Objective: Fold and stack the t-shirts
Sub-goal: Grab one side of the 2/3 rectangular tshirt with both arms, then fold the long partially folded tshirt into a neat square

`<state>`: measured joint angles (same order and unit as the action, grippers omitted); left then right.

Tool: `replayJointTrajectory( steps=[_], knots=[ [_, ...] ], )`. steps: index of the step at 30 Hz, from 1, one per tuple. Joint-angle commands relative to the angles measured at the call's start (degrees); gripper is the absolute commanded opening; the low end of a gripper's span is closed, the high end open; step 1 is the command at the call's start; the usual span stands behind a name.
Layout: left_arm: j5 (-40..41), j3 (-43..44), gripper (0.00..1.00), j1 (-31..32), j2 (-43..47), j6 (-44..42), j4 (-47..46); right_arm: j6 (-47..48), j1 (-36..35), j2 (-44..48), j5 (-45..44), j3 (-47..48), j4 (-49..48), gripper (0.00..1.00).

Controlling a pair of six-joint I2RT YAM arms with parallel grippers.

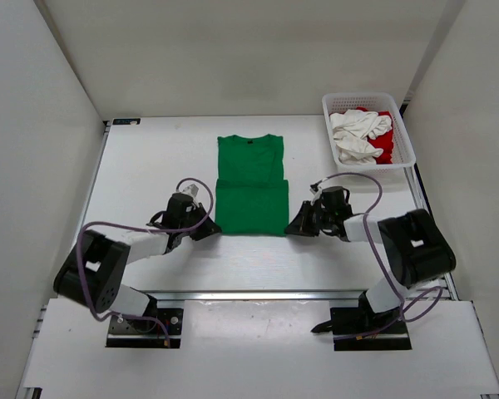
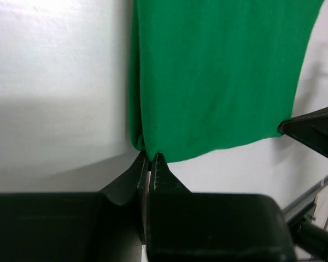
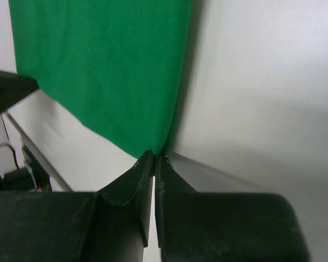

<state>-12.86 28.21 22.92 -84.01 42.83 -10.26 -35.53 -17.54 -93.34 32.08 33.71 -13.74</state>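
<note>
The green t-shirt [image 1: 249, 183] lies flat mid-table, sleeves folded in, collar at the far end. My left gripper [image 1: 208, 232] is shut on the near left corner of its fold; in the left wrist view the tips [image 2: 150, 156] pinch the green cloth [image 2: 218, 76]. My right gripper [image 1: 292, 226] is shut on the near right corner of the fold; in the right wrist view the tips [image 3: 154, 155] pinch the cloth [image 3: 104, 65]. The white t-shirt [image 1: 356, 133] and the red t-shirt [image 1: 386, 150] lie crumpled in the basket.
The white mesh basket [image 1: 367, 96] stands at the table's far right corner. White walls close in the left, back and right sides. A metal rail [image 1: 258, 294] runs along the table's near edge, in front of the arm bases.
</note>
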Motion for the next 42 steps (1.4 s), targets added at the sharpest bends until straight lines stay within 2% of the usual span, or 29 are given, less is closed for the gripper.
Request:
replayJointTrajectory(
  steps=[1,3,4,6,8,10,12,14,18,22,26,29,35,38,41,42],
  knots=[
    [0.7,-2.6,0.00,1.8,8.5,-2.1,6.1,-2.3,-3.5,8.4,-2.0,-5.2,0.7,0.00],
    [0.9,-5.6,0.00,3.1,16.9,-2.7,9.8,-1.9,-6.3,13.4,-5.9,-9.0,4.7,0.00],
    [1.5,-7.4,0.00,4.8,19.4,-3.1,14.2,-2.6,-9.1,18.0,-8.1,-10.5,7.6,0.00],
    [4.9,-10.0,0.00,7.9,29.7,-3.1,20.8,-4.9,-13.8,24.5,-12.7,-13.2,12.5,0.00],
    [8.4,-10.8,0.00,11.1,38.1,-0.7,31.7,-7.6,-21.9,34.4,-18.1,-14.3,18.5,0.00],
    [10.0,-10.6,0.00,13.4,48.9,1.4,37.5,-10.7,-26.6,40.9,-23.3,-14.7,25.1,0.00],
    [8.0,-8.6,0.00,11.9,53.6,2.3,41.1,-12.2,-28.2,47.0,-24.6,-13.3,27.8,0.00],
    [4.7,-6.0,0.00,7.3,54.1,1.3,41.1,-10.3,-25.9,48.2,-23.4,-10.0,30.0,0.00],
    [2.7,4.4,0.00,5.6,46.2,-1.0,35.5,-1.4,-15.5,43.9,-19.7,0.4,32.2,0.00],
    [-2.1,12.4,0.00,2.3,33.7,-1.1,27.1,4.1,-1.3,36.3,-10.0,7.6,30.0,0.00],
    [-3.6,19.0,0.00,-2.0,21.5,-0.6,18.7,6.4,4.8,28.2,-7.9,15.0,26.8,0.00],
    [-3.1,22.4,0.00,-4.0,14.1,0.2,15.0,6.7,7.6,20.5,-5.4,20.1,25.1,0.01],
    [-0.9,31.9,0.00,-6.9,-2.6,-0.5,14.3,5.8,12.7,2.9,-1.1,29.9,20.5,0.00],
    [0.5,37.7,0.00,-7.8,-10.1,-0.4,14.4,6.3,12.7,-6.2,0.5,37.9,22.0,0.00],
    [1.7,43.3,0.06,-9.5,-17.9,0.1,15.2,7.1,12.5,-15.5,-0.4,49.0,26.3,0.01],
    [1.2,45.9,0.12,-10.3,-20.6,0.7,15.4,7.2,12.7,-19.2,-0.1,54.6,27.4,0.04]
  ],
)
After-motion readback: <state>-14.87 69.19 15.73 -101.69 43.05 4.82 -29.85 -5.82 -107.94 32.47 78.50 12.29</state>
